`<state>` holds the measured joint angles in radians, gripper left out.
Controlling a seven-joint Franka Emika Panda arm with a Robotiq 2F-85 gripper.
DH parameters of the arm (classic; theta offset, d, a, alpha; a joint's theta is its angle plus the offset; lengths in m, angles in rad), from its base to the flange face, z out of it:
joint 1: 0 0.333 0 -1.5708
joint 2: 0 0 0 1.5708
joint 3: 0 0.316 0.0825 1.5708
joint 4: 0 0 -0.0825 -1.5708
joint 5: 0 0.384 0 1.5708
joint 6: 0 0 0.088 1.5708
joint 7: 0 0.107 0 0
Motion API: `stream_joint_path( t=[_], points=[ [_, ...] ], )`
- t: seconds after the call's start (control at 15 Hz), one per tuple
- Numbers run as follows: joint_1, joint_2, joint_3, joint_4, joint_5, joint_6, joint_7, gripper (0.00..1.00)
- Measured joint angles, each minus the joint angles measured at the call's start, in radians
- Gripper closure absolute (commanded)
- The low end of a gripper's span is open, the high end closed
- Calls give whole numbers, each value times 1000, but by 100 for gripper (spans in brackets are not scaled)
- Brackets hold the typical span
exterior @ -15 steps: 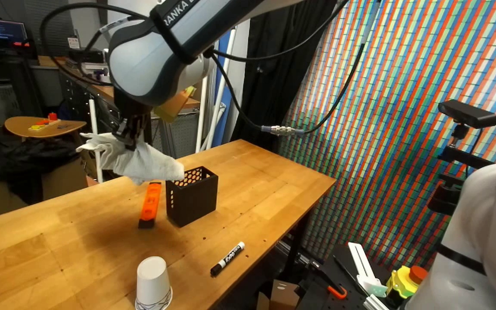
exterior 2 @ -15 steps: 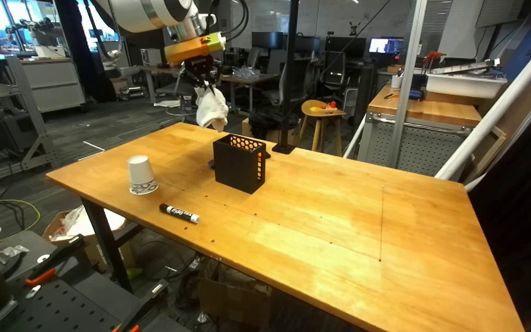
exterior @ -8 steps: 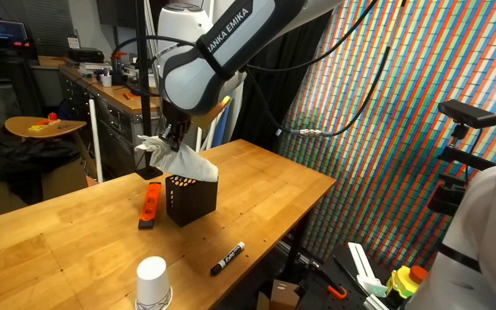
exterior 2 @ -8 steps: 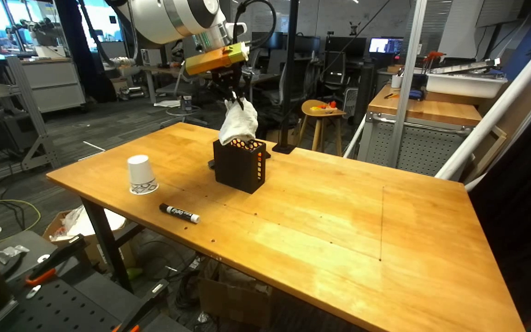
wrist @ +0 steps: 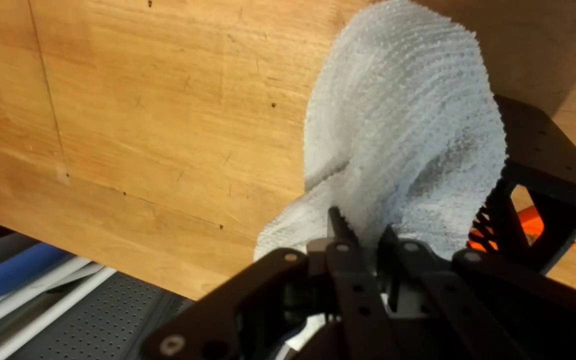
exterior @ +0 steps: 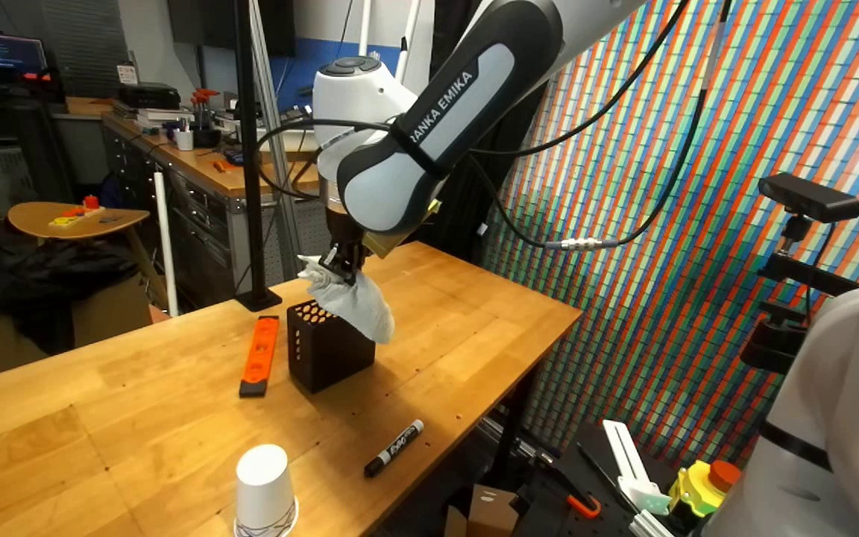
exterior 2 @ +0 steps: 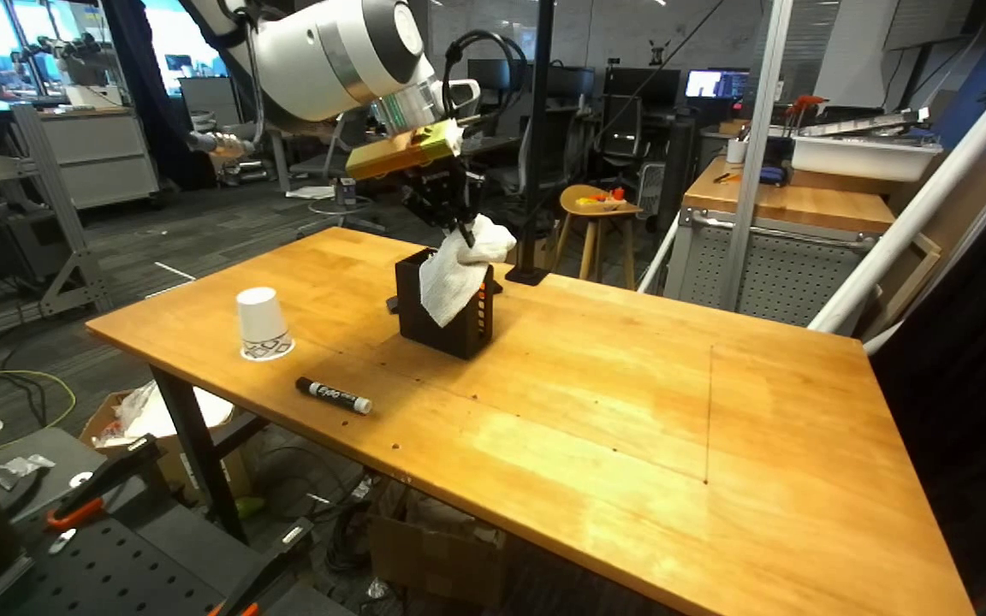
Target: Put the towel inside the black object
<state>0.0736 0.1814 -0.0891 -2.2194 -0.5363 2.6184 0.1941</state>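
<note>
The end effector (wrist: pixel 362 220), nearly closed, holds the white towel (wrist: pixel 408 115), judged light, limp and best taken by a bunched fold, hanging at the black basket (exterior: pixel 331 354), apparently outside it, contact undetermined, toward the bench (exterior: pixel 139 395) edge bearing the black post (exterior: pixel 250 160).

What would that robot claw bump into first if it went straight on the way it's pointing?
First, the towel that the gripper holds, hanging right ahead. Beyond it, probably the black basket or the table beside it; the towel hides which.
</note>
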Motion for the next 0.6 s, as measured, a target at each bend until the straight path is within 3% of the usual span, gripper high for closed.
stream_joint_path(
  t=[0.6],
  points=[
    [83, 28, 49, -13, -8, -18, 128, 97]
  ],
)
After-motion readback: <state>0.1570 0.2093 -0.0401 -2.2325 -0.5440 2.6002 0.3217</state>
